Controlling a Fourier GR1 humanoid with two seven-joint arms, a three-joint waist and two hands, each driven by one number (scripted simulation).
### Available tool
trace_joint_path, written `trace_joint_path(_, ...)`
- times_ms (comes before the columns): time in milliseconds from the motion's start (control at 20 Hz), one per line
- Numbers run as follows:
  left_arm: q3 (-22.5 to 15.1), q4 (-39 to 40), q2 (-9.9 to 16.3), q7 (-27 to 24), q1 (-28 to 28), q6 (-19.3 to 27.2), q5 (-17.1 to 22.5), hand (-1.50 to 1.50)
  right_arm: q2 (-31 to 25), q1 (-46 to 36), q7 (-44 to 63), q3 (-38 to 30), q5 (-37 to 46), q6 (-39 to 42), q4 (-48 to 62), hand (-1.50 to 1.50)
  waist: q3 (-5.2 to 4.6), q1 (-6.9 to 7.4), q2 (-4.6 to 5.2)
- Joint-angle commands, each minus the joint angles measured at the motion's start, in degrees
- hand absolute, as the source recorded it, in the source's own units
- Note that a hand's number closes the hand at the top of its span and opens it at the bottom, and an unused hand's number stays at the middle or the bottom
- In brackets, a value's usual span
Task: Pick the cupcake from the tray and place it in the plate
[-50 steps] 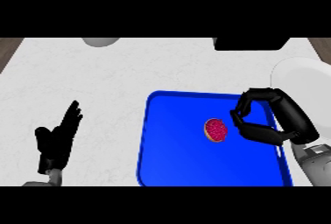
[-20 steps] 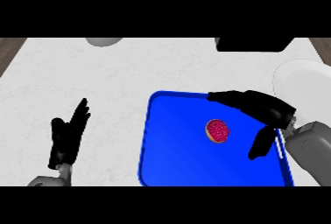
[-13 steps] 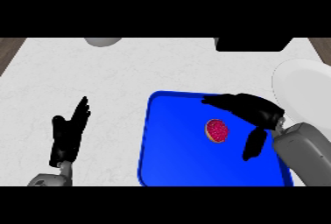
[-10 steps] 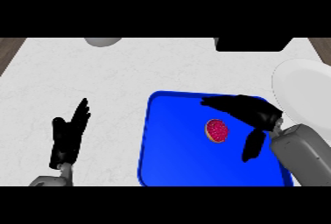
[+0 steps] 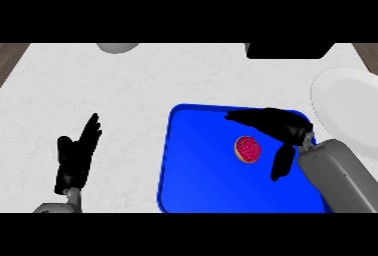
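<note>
A cupcake (image 5: 249,149) with pink-red speckled frosting sits on the blue tray (image 5: 199,170), right of the tray's middle. My right hand (image 5: 277,127) is over the tray, open, its fingers stretched out beyond the cupcake and its thumb hanging down just right of it; the cupcake lies in the gap between them, untouched as far as I can tell. The white plate (image 5: 345,112) lies at the right edge of the counter, beside the tray. My left hand (image 5: 76,157) rests open at the lower left, fingers up.
A grey round object (image 5: 117,47) sits at the counter's far edge, left of centre. A black box-like object (image 5: 288,50) stands at the far right. Bare white counter stretches between my left hand and the tray.
My right hand has swung from beside the cupcake to above and behind it, fingers now reaching left over the tray. The cupcake stays put; the left hand has shifted a little to the right.
</note>
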Motion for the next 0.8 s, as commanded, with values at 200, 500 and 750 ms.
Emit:
trace_joint_path(200, 2.19, -1.8, -0.16, 2.69, -0.93, -0.94, -0.94, 0.0, 3.19, 3.17, -5.1, -0.35, 8.02, -2.75, 3.97, -1.5, 0.0, -0.09, 0.0)
trace_joint_path(500, 1.93, -1.58, -1.48, -0.41, 1.35, -2.66, -0.95, 0.0, 4.43, 1.3, -10.41, 0.35, 13.35, -5.87, 6.95, 1.5, 0.0, 0.08, 0.03)
trace_joint_path(750, 3.29, 3.17, -2.11, 4.24, -6.65, -1.05, -3.32, 0.0, 6.65, 0.11, -11.35, -2.04, 15.64, -7.33, 7.35, 1.5, -0.01, -0.2, 0.03)
